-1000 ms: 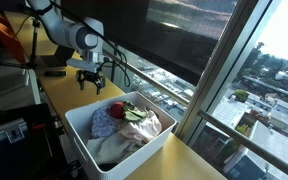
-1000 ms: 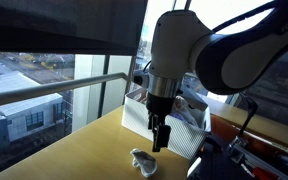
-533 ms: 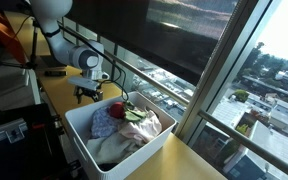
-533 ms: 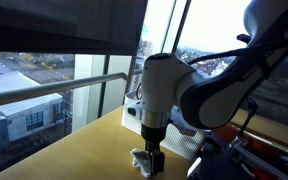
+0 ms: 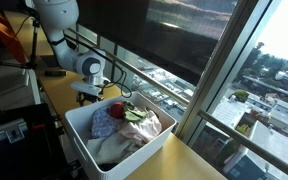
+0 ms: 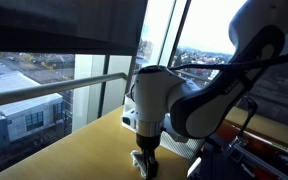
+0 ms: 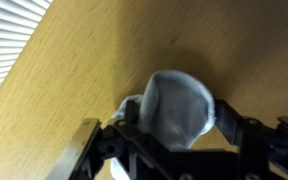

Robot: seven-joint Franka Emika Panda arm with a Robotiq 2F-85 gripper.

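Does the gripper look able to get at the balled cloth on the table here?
Probably yes: the gripper is right over the balled cloth, fingers on either side, nothing in the way.

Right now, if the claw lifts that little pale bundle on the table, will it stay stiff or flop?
Probably floppy: the pale bundle looks like soft crumpled cloth, so it should sag from the gripper. Likely light, being small beside the jaws. Pushed on the wooden table, it would likely drag and crumple rather than roll.
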